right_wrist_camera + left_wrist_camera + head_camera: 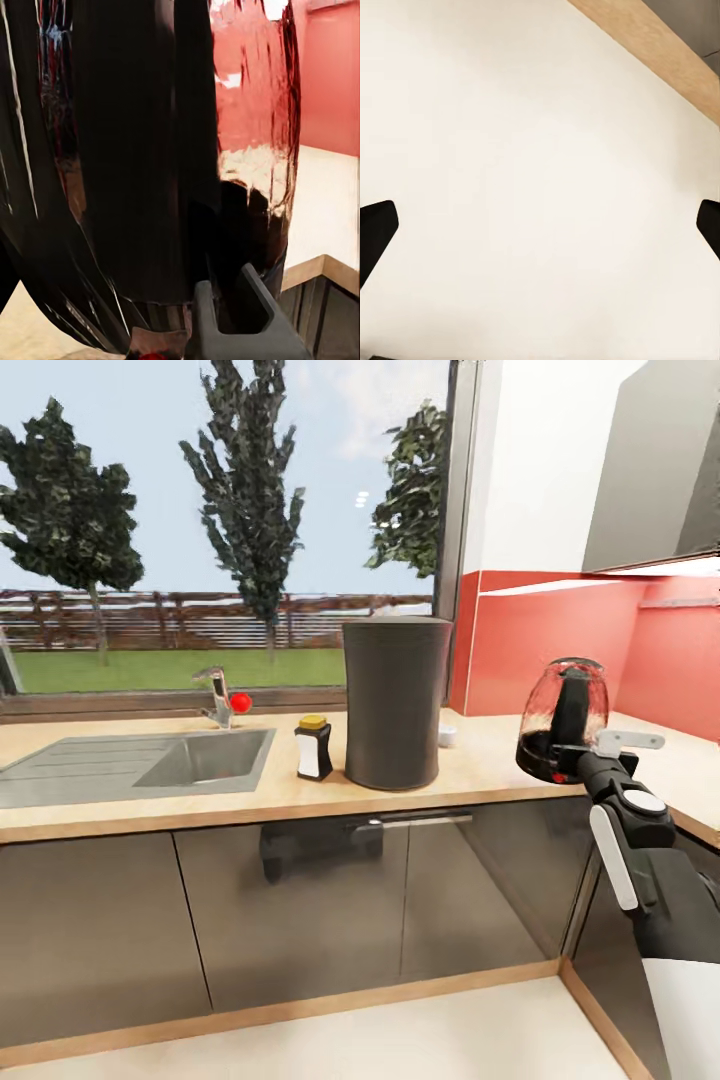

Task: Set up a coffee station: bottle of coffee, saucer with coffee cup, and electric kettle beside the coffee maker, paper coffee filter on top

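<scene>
Right pincer (583, 760) is closed on the kettle (563, 712), held up at the right of the frame, over the table (120, 800) edge. Next, it should be set down beside the coffee maker (394, 700). Left pincer (540, 225) is wide open, empty.

No legible text, brand, number or sign appeared anywhere in the kitchen. The white label on the small yellow-capped bottle (314, 749), standing on the light wood-grain table (150, 800), showed no readable lettering, and the tall dark grey matte cylinder (394, 703) beside it carried no visible markings.
</scene>
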Robot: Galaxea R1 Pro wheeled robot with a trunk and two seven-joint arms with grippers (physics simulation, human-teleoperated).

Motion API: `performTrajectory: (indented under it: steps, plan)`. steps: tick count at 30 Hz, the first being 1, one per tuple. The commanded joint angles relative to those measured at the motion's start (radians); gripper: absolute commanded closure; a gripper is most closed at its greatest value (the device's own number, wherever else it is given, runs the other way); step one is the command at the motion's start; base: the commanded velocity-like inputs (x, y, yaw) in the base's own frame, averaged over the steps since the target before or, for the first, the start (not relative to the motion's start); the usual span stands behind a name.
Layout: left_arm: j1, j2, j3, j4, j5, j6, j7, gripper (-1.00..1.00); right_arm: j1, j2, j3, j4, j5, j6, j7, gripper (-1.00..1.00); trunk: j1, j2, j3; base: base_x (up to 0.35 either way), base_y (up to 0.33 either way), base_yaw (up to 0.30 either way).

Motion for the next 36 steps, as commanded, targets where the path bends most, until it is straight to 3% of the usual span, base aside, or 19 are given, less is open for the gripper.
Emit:
performTrajectory:
  steps: [1,15,25,36]
  plan:
    - [-0.001,0.0,0.008,0.002,-0.005,-0.002,-0.005,-1.0,-0.001,0.0,0.001,-0.002,-0.007,0.013,-0.009,1.0,-0.001,-0.001,-0.001,-0.15,0.0,0.0]
    - [-0.001,0.0,0.008,0.002,-0.005,-0.002,-0.006,-1.0,0.01,0.002,0.003,-0.007,-0.013,0.02,-0.007,1.0,-0.001,-0.001,-0.001,-0.116,-0.022,0.004]
    - [-0.001,0.001,0.008,0.002,-0.005,-0.002,-0.006,-1.0,0.014,0.002,0.003,-0.028,-0.014,0.022,-0.007,1.0,-0.001,-0.001,-0.001,-0.063,-0.033,0.222]
    - [-0.001,0.001,0.008,0.002,-0.005,-0.002,-0.006,-1.0,0.014,0.002,0.003,-0.031,-0.015,0.021,-0.007,1.0,-0.001,-0.001,-0.001,-0.29,-0.081,0.074]
